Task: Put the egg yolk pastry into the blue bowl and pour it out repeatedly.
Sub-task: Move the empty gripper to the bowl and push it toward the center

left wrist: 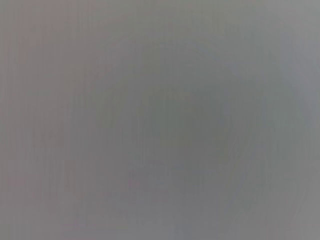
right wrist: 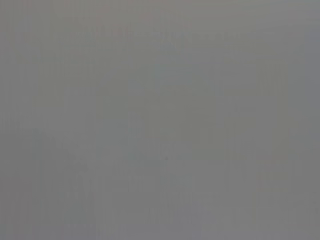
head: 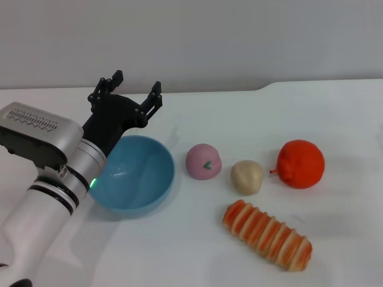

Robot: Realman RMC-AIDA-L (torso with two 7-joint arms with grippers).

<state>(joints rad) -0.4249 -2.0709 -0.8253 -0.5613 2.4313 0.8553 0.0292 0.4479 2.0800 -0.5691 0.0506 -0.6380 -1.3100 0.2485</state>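
The egg yolk pastry (head: 247, 177), a small beige lump, lies on the white table right of centre in the head view. The blue bowl (head: 133, 173) sits on the table to its left, tilted so its inside faces the camera, with nothing in it. My left gripper (head: 134, 89) is just behind the bowl's far rim, open, its black fingers spread and holding nothing. The left arm passes over the bowl's left edge and hides part of it. The right gripper is out of view. Both wrist views show only plain grey.
A pink round bun with a green mark (head: 203, 161) lies between bowl and pastry. An orange fruit (head: 300, 164) sits right of the pastry. A long striped bread (head: 267, 235) lies in front. The table's back edge (head: 239, 91) meets a grey wall.
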